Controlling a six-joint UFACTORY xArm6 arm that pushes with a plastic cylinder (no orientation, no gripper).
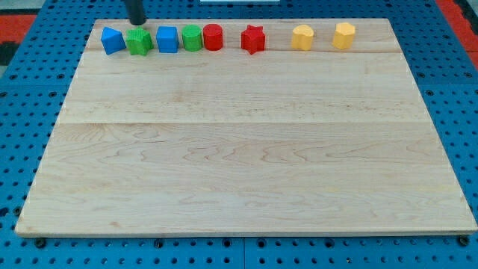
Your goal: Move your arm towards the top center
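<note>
My tip [137, 22] is at the view's top left, just above the green star block [139, 42]. A row of blocks runs along the board's top edge: a blue block [112, 40], the green star, a blue cube [167, 39], a green cylinder [193, 37], a red cylinder [213, 36], a red star [253, 39], a yellow block [302, 36] and a yellow hexagonal block [343, 35]. The tip touches none of them that I can tell.
The wooden board [246, 164] lies on a blue perforated table [22, 112]. A red patch [459, 11] shows at the view's top right corner.
</note>
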